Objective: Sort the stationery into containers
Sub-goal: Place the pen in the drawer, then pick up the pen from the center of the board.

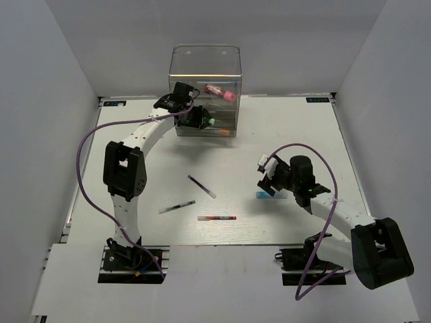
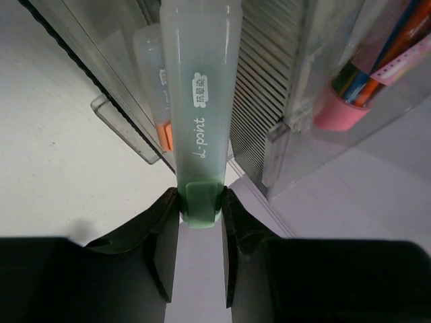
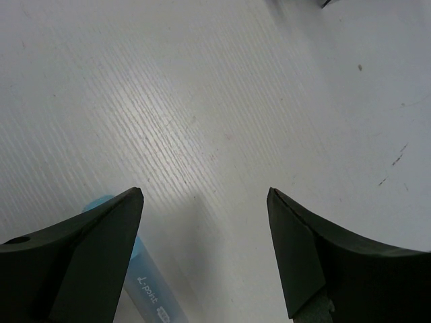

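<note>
My left gripper (image 1: 196,116) is at the front of the clear drawer cabinet (image 1: 206,62), shut on the end of a green marker (image 2: 200,108) that points into a drawer. An orange marker (image 2: 166,136) lies beside it inside. The red pink-capped tube (image 1: 221,91) lies in an upper drawer; its pink cap (image 2: 337,111) shows in the left wrist view. My right gripper (image 1: 267,183) is open just above the table, with the light-blue marker (image 3: 151,289) under its left finger. Three pens lie on the table: dark/white (image 1: 202,186), green/black (image 1: 176,206), red/black (image 1: 217,218).
The white table (image 1: 303,134) is walled by grey panels on the left, right and back. The cabinet stands at the back centre. The left arm (image 1: 124,168) arches over the table's left side.
</note>
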Controlling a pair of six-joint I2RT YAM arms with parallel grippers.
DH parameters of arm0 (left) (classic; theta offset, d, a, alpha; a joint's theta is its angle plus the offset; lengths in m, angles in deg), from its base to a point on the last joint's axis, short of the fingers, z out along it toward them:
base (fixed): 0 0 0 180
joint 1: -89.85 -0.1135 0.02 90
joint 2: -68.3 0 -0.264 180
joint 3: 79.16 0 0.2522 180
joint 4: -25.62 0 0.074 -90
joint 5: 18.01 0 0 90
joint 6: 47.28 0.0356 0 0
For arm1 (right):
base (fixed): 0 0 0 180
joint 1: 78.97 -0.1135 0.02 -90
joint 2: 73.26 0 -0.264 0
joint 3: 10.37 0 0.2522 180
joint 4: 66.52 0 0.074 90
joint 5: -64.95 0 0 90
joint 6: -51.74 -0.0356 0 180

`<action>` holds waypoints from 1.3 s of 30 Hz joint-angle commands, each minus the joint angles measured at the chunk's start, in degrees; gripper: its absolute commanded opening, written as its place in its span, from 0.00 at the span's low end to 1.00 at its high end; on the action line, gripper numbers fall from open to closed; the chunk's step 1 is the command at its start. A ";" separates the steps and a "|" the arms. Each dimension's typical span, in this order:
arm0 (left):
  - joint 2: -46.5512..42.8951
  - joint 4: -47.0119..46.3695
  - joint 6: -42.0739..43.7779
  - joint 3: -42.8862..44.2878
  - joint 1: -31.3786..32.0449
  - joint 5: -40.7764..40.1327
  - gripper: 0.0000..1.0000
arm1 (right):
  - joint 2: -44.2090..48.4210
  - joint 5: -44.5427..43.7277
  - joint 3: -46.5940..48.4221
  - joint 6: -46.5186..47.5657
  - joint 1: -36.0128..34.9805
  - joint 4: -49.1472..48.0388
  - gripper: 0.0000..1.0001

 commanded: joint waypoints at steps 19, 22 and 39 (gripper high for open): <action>-7.01 -5.89 2.89 -3.40 0.02 4.33 0.71 | -10.77 5.94 7.62 12.09 2.06 15.35 0.78; -10.60 -6.86 7.37 -7.27 0.02 4.86 0.71 | -13.14 7.17 9.21 13.42 2.32 17.38 0.77; -33.72 -24.17 25.05 -42.33 -0.76 2.40 0.85 | -10.16 20.61 18.09 32.42 4.08 41.22 0.75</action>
